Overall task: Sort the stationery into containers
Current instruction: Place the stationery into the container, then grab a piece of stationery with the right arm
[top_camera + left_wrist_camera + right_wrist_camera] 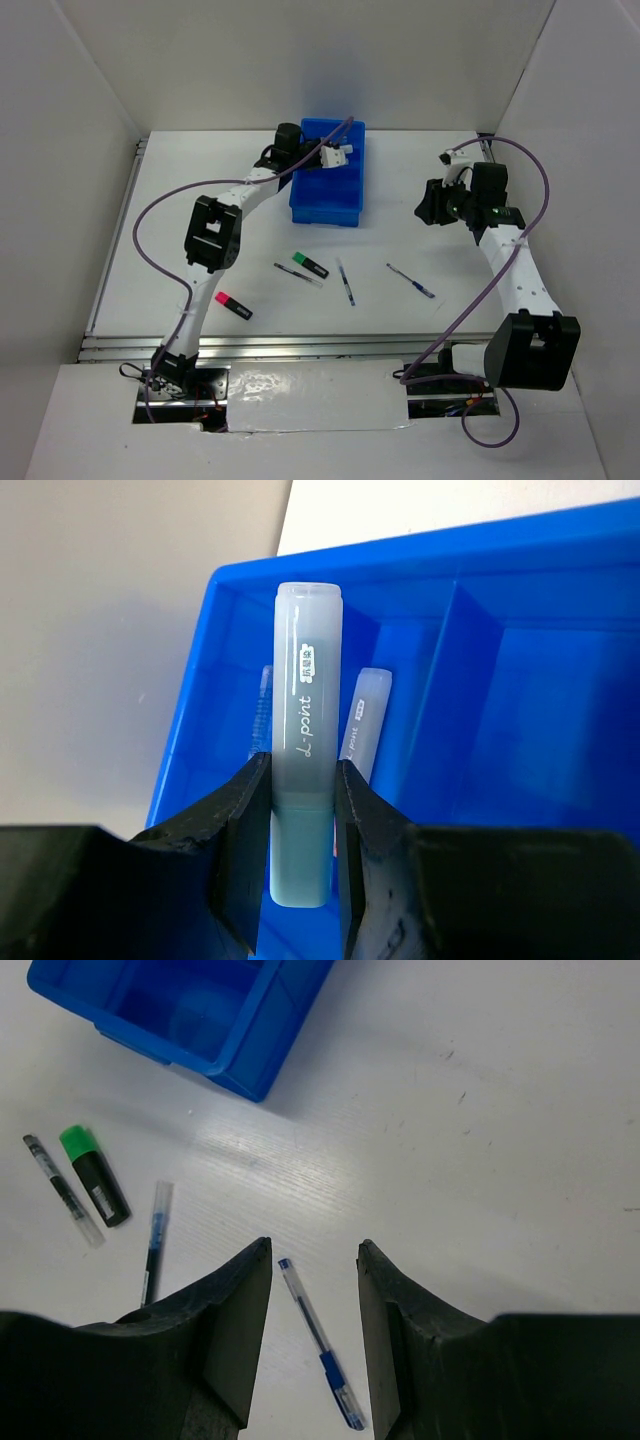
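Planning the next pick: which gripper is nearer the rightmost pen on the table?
Right. The right gripper hangs close by the rightmost pen, seen between its open fingers; the left gripper is away over the blue tray, shut on a pale highlighter.

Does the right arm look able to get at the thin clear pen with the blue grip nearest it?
Probably yes. The right pincer is open and empty; the thin clear blue-grip pen lies alone on the white table just below it, with nothing between them.
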Controlling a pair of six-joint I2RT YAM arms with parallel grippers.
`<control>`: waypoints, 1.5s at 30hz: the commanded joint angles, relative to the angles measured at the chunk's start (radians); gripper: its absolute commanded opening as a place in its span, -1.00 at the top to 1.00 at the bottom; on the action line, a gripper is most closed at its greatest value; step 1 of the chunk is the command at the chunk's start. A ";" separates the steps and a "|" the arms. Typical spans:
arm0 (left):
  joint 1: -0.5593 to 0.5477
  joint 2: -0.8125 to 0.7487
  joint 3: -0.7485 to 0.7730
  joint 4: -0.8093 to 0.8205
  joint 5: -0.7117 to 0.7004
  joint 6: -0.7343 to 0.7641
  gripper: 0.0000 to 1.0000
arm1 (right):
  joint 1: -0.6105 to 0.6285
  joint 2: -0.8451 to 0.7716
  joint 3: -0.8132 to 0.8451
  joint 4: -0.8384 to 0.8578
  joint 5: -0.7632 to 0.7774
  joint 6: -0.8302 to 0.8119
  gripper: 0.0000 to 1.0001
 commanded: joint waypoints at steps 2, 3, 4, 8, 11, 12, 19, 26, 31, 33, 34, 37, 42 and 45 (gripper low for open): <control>0.005 0.007 0.046 0.068 0.047 -0.021 0.20 | -0.009 0.015 0.002 0.040 -0.016 0.006 0.05; 0.005 0.004 0.049 0.063 0.048 -0.032 0.16 | -0.009 0.017 0.003 0.040 -0.017 0.007 0.05; 0.007 0.001 0.051 0.063 0.052 -0.036 0.14 | -0.009 0.018 0.005 0.040 -0.022 0.007 0.05; 0.008 -0.037 0.027 0.077 0.058 -0.050 0.01 | -0.007 0.026 0.019 0.043 -0.040 0.009 0.05; 0.013 -0.071 0.008 0.071 0.065 -0.061 -0.09 | 0.007 0.037 0.029 0.045 -0.048 0.006 0.05; 0.013 -0.078 0.005 0.063 0.065 -0.061 -0.15 | 0.010 0.038 0.033 0.040 -0.050 0.003 0.05; 0.062 -0.270 -0.079 0.198 0.026 -0.390 -0.15 | 0.161 0.051 0.080 -0.006 -0.050 -0.078 0.06; 0.177 -0.671 -0.238 -0.069 -0.157 -0.785 -0.33 | 0.478 0.097 0.083 0.023 0.029 -0.011 0.13; 0.316 -0.983 -0.557 -0.226 -0.191 -0.883 -0.51 | 0.651 0.155 0.071 0.064 0.125 0.035 0.14; 0.342 -1.078 -0.662 -0.262 -0.230 -0.874 -0.51 | 0.713 0.208 0.083 0.077 0.145 0.063 0.11; 0.347 -1.155 -0.743 -0.289 -0.247 -0.859 -0.52 | 0.729 0.230 0.089 0.080 0.147 0.066 0.10; 0.358 -1.281 -0.855 -0.406 -0.283 -0.814 -0.55 | 0.787 0.333 0.146 0.066 0.190 0.086 0.00; 0.381 -1.411 -0.963 -0.489 -0.297 -0.842 -0.56 | 0.818 0.483 0.243 0.061 0.262 0.095 -0.06; 0.424 -1.480 -1.015 -0.515 -0.295 -0.856 -0.56 | 0.824 0.541 0.298 0.057 0.279 0.080 -0.05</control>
